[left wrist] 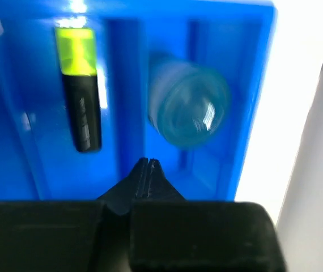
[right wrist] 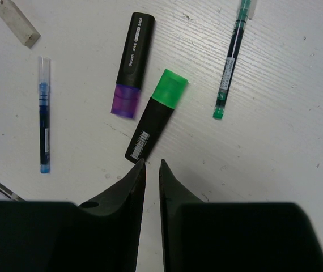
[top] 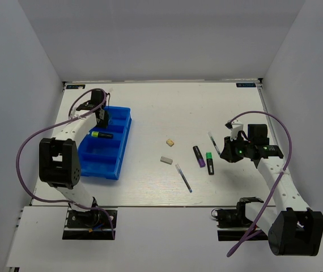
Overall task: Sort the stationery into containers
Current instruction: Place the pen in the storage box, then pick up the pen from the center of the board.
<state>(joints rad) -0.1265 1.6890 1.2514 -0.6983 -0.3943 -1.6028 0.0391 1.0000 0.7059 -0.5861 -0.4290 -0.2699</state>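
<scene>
- Seen from above, a blue tray [top: 107,141] lies on the left of a white tabletop [top: 150,107], and loose stationery is scattered right of centre
- The left fingers [left wrist: 148,167] hang over the far end of the tray, pressed together with nothing between them
- Below them, a yellow highlighter [left wrist: 79,107] lies in one compartment and a teal jar [left wrist: 188,107] in the next compartment towards the tray's end; the jar is blurred
- The right fingers [right wrist: 140,173] hover low over the loose items, with only a narrow gap between them and nothing held
- The green highlighter [right wrist: 156,122] lies just ahead of the right fingers; its black end nearly reaches the fingertips in the wrist view, and its green cap points away
- Its long axis runs on a slant, away from the fingers and towards their right, so it is not square to the gap
- A purple highlighter [right wrist: 132,65] lies just beyond it and to the left, close but not touching, cap end nearer the fingers
- A blue pen [right wrist: 45,113] lies well off to the left and a green pen [right wrist: 232,62] to the right; a white eraser [right wrist: 17,21] sits at the far left, a beige eraser [top: 170,143] to the right of it
- The right arm is much the nearer to all of these; I judge the green highlighter the likely next pick, needing wider fingers and a small wrist turn
</scene>
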